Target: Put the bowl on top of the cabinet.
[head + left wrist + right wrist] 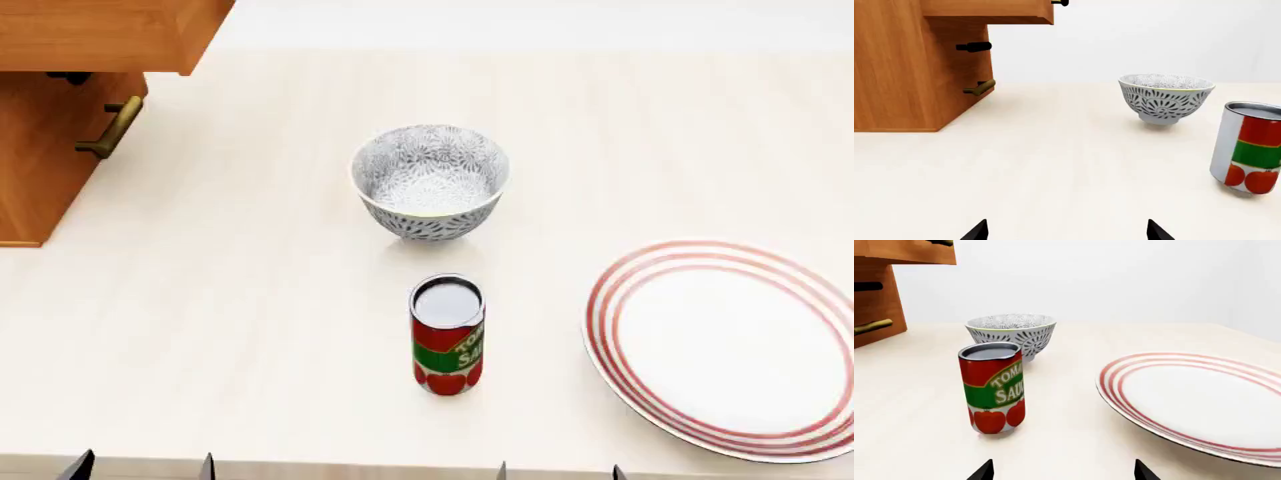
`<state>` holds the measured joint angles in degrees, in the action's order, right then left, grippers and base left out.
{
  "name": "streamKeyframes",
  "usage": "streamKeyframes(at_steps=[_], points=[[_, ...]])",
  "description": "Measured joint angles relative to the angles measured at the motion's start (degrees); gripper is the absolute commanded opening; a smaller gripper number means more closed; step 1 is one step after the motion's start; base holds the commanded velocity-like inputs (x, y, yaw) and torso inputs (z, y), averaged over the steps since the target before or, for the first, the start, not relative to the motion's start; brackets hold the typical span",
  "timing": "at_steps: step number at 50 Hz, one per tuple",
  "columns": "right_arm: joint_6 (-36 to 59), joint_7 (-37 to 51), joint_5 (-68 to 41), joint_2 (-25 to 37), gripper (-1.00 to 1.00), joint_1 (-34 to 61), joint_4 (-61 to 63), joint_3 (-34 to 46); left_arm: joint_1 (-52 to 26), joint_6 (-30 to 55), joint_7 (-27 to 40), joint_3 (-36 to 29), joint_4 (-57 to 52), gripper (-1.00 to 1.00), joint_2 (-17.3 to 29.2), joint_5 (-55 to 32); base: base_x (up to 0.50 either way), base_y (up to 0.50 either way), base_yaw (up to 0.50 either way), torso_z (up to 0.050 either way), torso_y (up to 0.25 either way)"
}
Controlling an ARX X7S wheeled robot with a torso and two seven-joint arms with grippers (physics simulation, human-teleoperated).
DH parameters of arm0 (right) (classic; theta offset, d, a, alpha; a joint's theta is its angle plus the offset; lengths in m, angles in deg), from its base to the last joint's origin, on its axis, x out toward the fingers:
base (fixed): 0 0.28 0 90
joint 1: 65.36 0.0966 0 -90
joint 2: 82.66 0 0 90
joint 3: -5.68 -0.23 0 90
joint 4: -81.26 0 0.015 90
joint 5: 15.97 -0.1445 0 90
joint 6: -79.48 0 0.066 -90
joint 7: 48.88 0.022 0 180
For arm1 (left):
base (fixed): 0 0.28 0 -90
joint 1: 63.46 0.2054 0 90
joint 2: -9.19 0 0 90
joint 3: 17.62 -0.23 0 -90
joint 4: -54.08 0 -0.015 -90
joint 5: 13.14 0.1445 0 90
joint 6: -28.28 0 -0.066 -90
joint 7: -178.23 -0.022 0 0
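Jaws spread and empty on both the left gripper (1066, 231) and right gripper (1063, 470), low at the table's (240, 330) near edge, short of the bowl (430, 180) standing upright behind the tomato sauce can (446, 335), right of the cabinet (60, 110); likely rigid, glazed, slippery, breakable ceramic, best pinched across its rim.

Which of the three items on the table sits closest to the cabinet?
The bowl, patterned grey; the tomato sauce can and red-ringed plate lie farther from the cabinet.

A bare simulated kitchen-like setting — pale table (240, 300), wooden cabinet (54, 120), tomato sauce can (447, 335), striped plate (727, 345), blank white walls — nothing more
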<state>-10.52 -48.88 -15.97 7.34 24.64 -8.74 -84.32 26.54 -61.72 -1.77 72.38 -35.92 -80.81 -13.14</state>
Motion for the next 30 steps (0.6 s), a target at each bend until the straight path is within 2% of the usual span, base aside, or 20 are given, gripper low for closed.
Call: streamKeyframes(at_steps=[24, 30], points=[[-0.2, 3.7, -3.0, 2.7, 1.0, -0.1, 0.3, 3.1, -0.2, 0.0, 3.3, -3.2, 0.1, 1.0, 2.7, -2.8, 0.0, 0.0, 0.0, 0.0, 0.0], [-0.3, 4.6, -3.0, 3.5, 1.0, 0.0, 0.4, 4.0, -0.2, -0.1, 3.9, -4.0, 0.1, 1.0, 3.2, -3.4, 0.0, 0.45, 0.0, 0.0, 0.0]])
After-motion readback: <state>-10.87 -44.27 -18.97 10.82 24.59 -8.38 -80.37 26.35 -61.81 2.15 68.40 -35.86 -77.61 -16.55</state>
